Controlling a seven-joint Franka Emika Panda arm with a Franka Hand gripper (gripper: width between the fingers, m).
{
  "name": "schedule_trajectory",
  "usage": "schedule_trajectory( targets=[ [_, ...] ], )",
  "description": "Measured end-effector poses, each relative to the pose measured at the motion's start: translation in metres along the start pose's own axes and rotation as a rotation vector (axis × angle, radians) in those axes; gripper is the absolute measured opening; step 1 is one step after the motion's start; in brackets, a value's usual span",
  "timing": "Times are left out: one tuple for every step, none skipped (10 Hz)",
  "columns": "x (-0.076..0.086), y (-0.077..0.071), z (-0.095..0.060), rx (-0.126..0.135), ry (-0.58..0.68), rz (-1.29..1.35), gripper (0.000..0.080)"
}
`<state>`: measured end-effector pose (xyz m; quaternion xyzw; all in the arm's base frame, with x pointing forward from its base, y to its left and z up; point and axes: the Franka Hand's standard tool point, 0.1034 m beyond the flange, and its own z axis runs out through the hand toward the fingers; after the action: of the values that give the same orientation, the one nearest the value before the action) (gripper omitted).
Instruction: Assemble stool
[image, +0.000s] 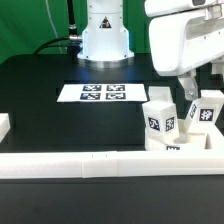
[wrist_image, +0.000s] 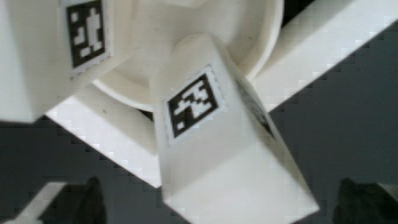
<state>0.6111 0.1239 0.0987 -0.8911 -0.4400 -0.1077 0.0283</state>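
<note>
In the wrist view a chunky white stool leg (wrist_image: 222, 130) with a square tag stands tilted up from the round white seat (wrist_image: 187, 45). Its near end reaches into the gap between my gripper's (wrist_image: 217, 205) dark fingers (wrist_image: 71, 200), which stand wide apart and do not touch it. A second tagged leg (wrist_image: 63, 45) stands on the seat. In the exterior view my gripper (image: 188, 92) hangs just above two tagged legs (image: 160, 120) (image: 205, 112) at the exterior view's right. The seat (image: 190, 145) is mostly hidden among them.
A long white rail (image: 90, 165) runs along the table's front and turns up at the exterior view's right, fencing in the stool parts. The marker board (image: 100, 93) lies mid-table before the robot base (image: 105, 40). A white block (image: 4, 125) sits at the exterior view's left edge.
</note>
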Motion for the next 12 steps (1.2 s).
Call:
schedule_trajectory(
  targets=[
    [-0.001,0.001,0.0,-0.003,-0.004,-0.056,0.0649],
    [-0.002,0.001,0.001,-0.004,-0.007,-0.09,0.0649],
    [-0.003,0.0,0.005,-0.007,-0.023,-0.195,0.0649],
    [-0.003,0.001,0.006,-0.011,-0.032,-0.265,0.0649],
    [-0.002,0.001,0.006,-0.017,-0.038,-0.326,0.0649],
    [-0.002,0.001,0.006,-0.02,-0.046,-0.392,0.0649],
    [-0.002,0.001,0.007,-0.023,-0.052,-0.427,0.0649],
    [-0.002,0.001,0.009,-0.023,-0.059,-0.472,0.0649],
    [-0.003,0.001,0.012,-0.022,-0.063,-0.51,0.0649],
    [-0.002,0.002,0.014,-0.022,-0.067,-0.545,0.0649],
    [-0.002,0.002,0.016,-0.019,-0.067,-0.544,0.0526],
    [-0.001,0.001,0.017,-0.019,-0.067,-0.528,0.0526]
  ],
)
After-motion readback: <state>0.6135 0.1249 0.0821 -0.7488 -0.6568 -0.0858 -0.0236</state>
